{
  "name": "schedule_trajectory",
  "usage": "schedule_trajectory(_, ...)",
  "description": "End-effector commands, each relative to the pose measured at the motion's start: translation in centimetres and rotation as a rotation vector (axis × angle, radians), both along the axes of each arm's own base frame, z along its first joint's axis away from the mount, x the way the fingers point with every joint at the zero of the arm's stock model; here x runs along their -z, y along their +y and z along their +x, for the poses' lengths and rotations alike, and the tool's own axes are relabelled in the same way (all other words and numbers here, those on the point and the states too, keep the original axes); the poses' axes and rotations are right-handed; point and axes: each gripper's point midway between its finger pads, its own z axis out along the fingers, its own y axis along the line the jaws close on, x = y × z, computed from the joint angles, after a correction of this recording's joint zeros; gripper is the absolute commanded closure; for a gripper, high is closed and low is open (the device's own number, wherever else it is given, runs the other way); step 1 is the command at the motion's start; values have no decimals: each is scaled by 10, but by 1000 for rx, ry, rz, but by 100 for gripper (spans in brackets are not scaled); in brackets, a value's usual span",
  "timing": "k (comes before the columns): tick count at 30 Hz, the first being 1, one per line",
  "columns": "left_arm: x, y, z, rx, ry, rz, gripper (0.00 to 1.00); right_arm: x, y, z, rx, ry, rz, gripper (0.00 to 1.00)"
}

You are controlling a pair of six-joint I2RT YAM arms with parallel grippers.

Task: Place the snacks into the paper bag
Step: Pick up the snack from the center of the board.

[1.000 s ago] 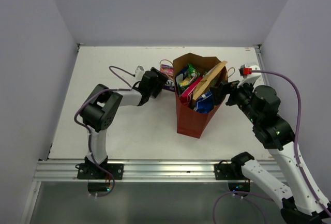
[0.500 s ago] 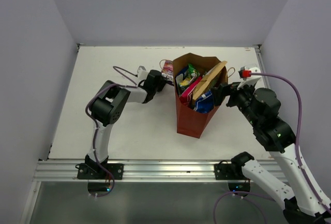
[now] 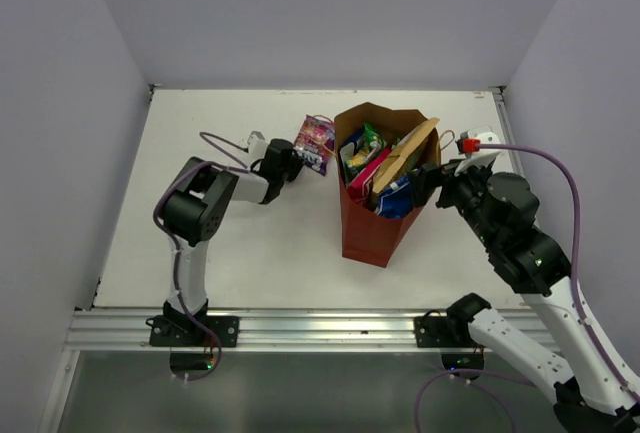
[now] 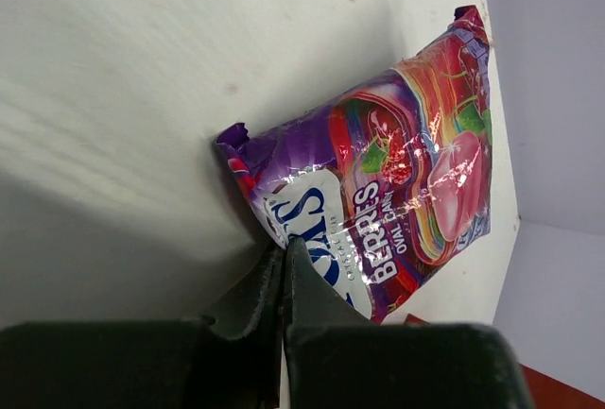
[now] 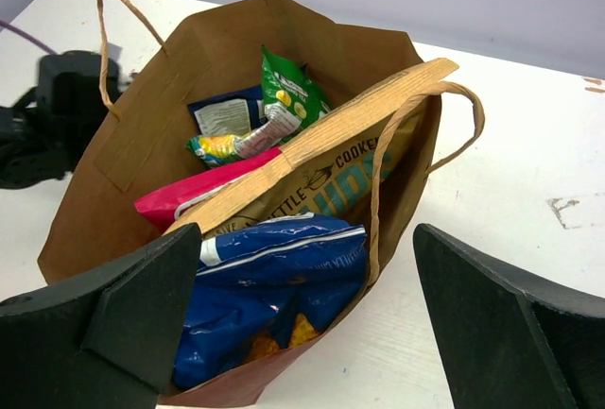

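Overhead: L gripper (image 3: 288, 160) has drawn back from the paper bag (image 3: 368, 225), and the purple candy packet (image 3: 314, 143) is now tilted up off the table (image 3: 200, 253), just left of the bag. It's prob. the last one to load. Only L wrist cam shows jaws pinched on its corner. R wrist cam: R gripper (image 5: 307, 234) spread wide by bag mouth, other snacks (image 5: 274, 286) inside.

The left arm (image 3: 215, 188) has drawn its jaws back from the red-brown paper carrier bag (image 3: 365, 228) toward the surface's left edge, and its elbow has swung out left again. The small purple candy packet (image 3: 314, 143) (image 4: 397, 192), earlier half hidden behind the jaws close by the bag's left wall, has come along with them. It is pinched by one end and now shows whole, tilted and apart from the bag.
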Motion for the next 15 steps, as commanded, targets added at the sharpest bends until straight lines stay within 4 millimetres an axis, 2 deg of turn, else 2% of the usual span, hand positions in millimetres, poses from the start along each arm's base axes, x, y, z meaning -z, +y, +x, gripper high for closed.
schedule_trajectory(1, 32, 66, -38, -13, 122, 197, 100, -8, -1, 7, 23, -38, -12, 1)
schedule_trajectory(5, 2, 99, -49, 25, 88, 289, 100, -9, 0, 6, 23, -43, -14, 1)
schedule_trajectory(6, -19, 108, -47, 40, 45, 341, 100, -8, 0, 7, 21, -42, -14, 1)
schedule_trajectory(7, -26, 113, -49, 51, 44, 379, 100, -7, 1, 7, 20, -42, -14, 2)
schedule_trajectory(9, -59, 118, -46, 95, -26, 471, 100, -7, 1, 8, 20, -39, -14, 2)
schedule_trajectory(11, -79, 121, -47, 121, -56, 528, 100, -8, 2, 7, 17, -39, -12, 1)
schedule_trajectory(12, -100, 123, -48, 145, -105, 571, 100, -7, 2, 7, 18, -36, -10, 1)
schedule_trajectory(14, -119, 126, -51, 182, -150, 637, 100, -8, 1, 6, 18, -37, -8, 2)
schedule_trajectory(15, -138, 127, -53, 182, -192, 649, 100, -7, 1, 6, 16, -36, -10, 2)
